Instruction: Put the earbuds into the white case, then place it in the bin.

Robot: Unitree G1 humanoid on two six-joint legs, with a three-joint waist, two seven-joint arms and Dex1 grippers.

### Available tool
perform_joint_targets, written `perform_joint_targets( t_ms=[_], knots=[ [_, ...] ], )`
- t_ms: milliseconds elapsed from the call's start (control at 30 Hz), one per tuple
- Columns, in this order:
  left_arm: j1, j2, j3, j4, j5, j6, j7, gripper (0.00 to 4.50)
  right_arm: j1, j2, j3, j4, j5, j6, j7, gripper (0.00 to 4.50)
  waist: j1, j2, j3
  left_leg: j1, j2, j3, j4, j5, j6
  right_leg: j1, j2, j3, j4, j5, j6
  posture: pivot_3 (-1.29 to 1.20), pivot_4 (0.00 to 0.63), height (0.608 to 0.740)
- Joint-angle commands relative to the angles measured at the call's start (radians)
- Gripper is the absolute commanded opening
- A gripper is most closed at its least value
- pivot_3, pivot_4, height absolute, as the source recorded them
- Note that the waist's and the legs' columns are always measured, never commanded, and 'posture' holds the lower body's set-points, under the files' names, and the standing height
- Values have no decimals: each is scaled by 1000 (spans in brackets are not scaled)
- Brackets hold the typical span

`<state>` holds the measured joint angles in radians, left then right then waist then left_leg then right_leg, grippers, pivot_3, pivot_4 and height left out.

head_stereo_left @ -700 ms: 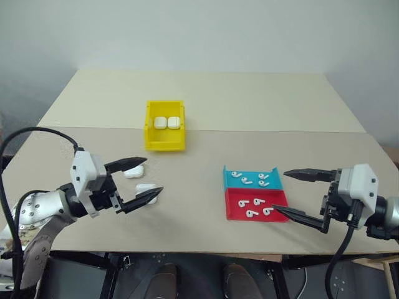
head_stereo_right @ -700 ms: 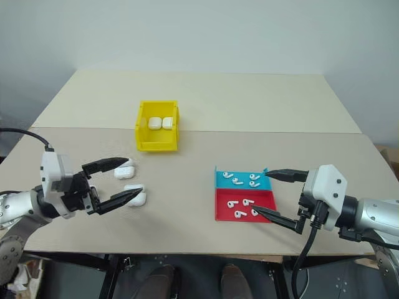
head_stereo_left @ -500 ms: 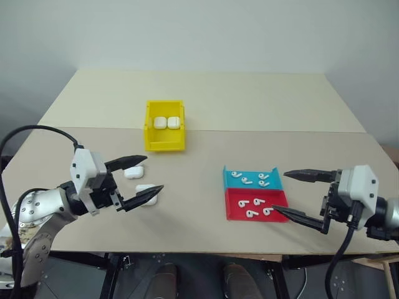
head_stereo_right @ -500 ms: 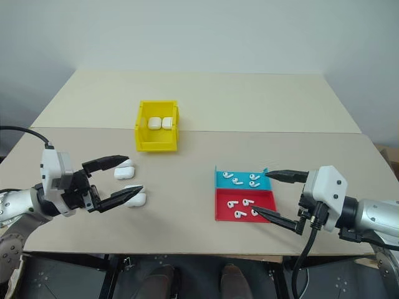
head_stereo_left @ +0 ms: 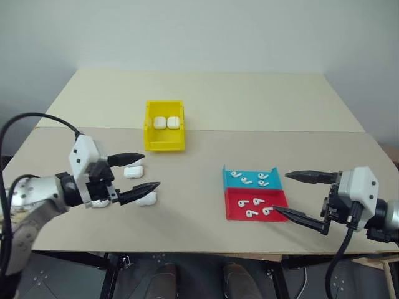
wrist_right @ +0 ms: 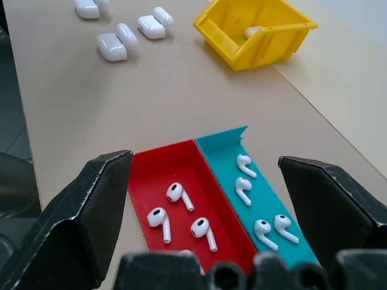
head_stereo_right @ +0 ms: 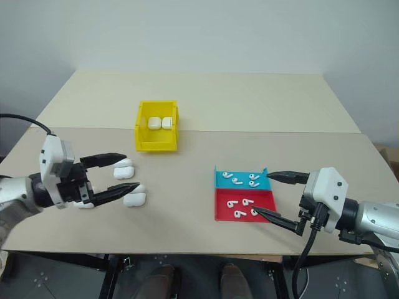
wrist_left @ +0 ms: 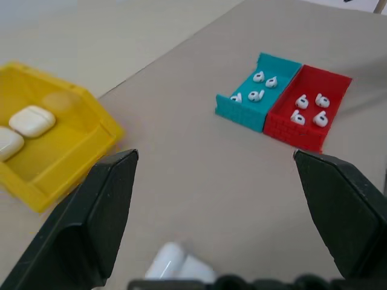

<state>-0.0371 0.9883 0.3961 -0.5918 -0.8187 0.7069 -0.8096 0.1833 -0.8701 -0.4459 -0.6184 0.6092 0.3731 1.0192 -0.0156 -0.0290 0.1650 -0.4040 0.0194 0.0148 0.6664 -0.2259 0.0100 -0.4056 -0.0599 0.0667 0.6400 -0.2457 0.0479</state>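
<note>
On the tan table [head_stereo_left: 206, 112], the yellow bin [head_stereo_left: 164, 141] is set at the far left of centre, with two closed white cases [head_stereo_left: 166, 123] already lying inside it. Nearer, on the left, open white cases [head_stereo_left: 139, 184] are laid out on the bare tabletop. The left gripper [head_stereo_left: 143, 171] is held just over them with its fingers spread wide and nothing between them. On the right, earbuds [head_stereo_left: 250, 179] are seen in a shallow blue tray [head_stereo_left: 249, 172] and in a red tray [head_stereo_left: 232, 211] touching its near side. The right gripper [head_stereo_left: 288, 195] is held just right of the trays, fingers also wide apart and empty.

The step in hand is judged to be the picking of an open white case. It would be done best if one case were approached from above, the fingers being narrowed beforehand so that neighbours are not disturbed; the pieces are small and glossy, so slipping is to be expected.

The tray walls are low, yet a fingertip could be caught on them. Ample open tabletop is left between the trays and the cases for carrying across. The near table edge lies close to both grippers.
</note>
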Motion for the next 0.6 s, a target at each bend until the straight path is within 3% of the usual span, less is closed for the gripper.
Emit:
perform_joint_targets(
  t_ms=[33, 167, 233, 367, 600],
  knots=[
    [65, 35, 58, -110, 92, 9, 54, 4477, 17, 8, -44, -26, 12, -16, -9, 4500, -1, 0, 0, 0, 0, 0, 0, 0, 0, 0, 0, 0, 0, 0, -1, 0, 150, 740],
    [84, 187, 74, -121, 38, 247, 58, 4477, 37, 13, -50, -35, 15, -19, -12, 4500, 2, -1, 0, 1, 0, 0, -1, 0, 0, 0, 0, 0, 1, 1, -4, 0, 150, 740],
    [-12, 268, 41, -76, -37, 484, 134, 4477, 39, 15, -52, -36, 17, -18, -14, 4500, 7, -1, 1, 1, 0, 0, -1, 0, 0, 0, 0, 0, 1, -2, 1, 0, 150, 740],
    [-269, 267, -74, 40, -79, 862, 255, 4477, 45, 21, -51, -41, 15, -20, -20, 4500, 5, -1, 1, 4, 0, 0, -1, 0, 0, 2, 0, 0, 1, -5, 5, 0, 150, 740],
    [-347, 341, -171, 289, -408, 908, 608, 4477, 49, 26, -52, -48, 20, -12, -39, 4500, -5, -4, 3, 3, 0, -6, -3, -2, -2, -1, 0, 2, 4, -2, -3, 0, 150, 740]
  ],
)
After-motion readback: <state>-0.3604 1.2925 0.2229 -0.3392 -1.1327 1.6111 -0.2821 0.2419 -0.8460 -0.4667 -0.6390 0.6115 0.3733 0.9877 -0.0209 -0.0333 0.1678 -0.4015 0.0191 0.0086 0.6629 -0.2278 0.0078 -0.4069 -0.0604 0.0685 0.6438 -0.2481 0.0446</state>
